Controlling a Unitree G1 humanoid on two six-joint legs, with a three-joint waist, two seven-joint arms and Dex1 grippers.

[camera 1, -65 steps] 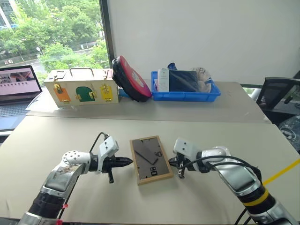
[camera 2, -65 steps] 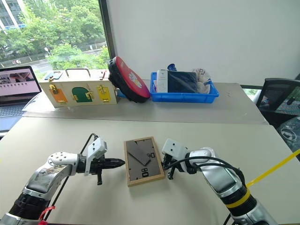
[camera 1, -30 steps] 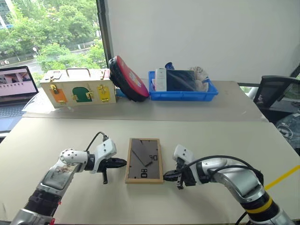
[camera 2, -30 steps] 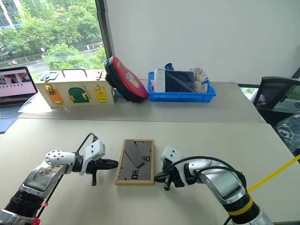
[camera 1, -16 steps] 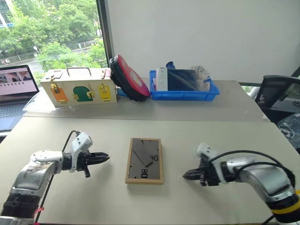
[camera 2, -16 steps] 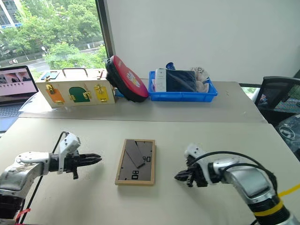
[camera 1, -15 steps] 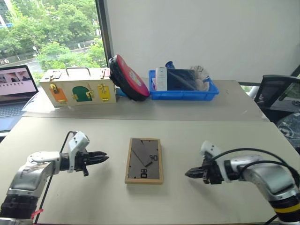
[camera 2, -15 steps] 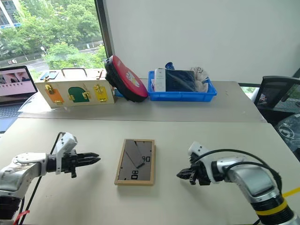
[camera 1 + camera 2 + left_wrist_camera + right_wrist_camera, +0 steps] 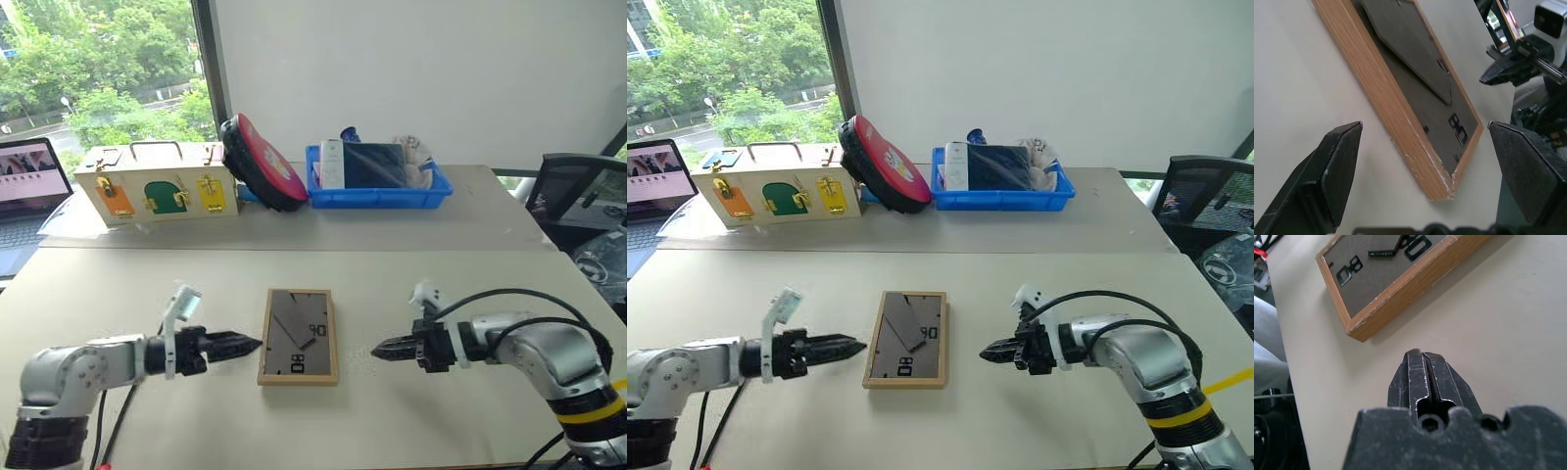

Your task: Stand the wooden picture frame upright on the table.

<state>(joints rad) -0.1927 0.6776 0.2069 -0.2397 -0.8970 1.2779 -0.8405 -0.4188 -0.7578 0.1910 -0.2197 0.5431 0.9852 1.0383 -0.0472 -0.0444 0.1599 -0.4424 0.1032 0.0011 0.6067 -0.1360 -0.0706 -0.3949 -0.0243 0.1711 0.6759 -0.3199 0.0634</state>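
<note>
Left eye view: wooden picture frame (image 9: 299,336) flat on the table (image 9: 411,284), back side up, dark grey-brown panel with stand flap and black marks facing the camera, light-wood border all round, long sides running away from the robot, roughly midway between the two arms. Left gripper (image 9: 245,344) low over the tabletop, pointing toward the frame's left long edge, tips just beside it; contact cannot be told. From the left wrist view, fingers (image 9: 1337,166) spread wide, nothing between them, frame's near corner and chipped wood edge seen through the gap. Right gripper (image 9: 384,350) on the opposite side, near the frame's right long edge but apart from it, bare table between. From the right wrist view, fingers (image 9: 1420,377) pressed together to a single dark wedge, holding nothing, aimed at a long edge of the frame. Farther back, on a second tabletop along the wall: cream latch box (image 9: 160,185) with orange, green and yellow panels, red and black round disc (image 9: 259,163) leaning against its right end, blue tray (image 9: 380,197) with a white box and dark items inside. Laptop (image 9: 22,177) open at the far left, window with green trees behind it, black chair (image 9: 578,196) at the right edge.
</note>
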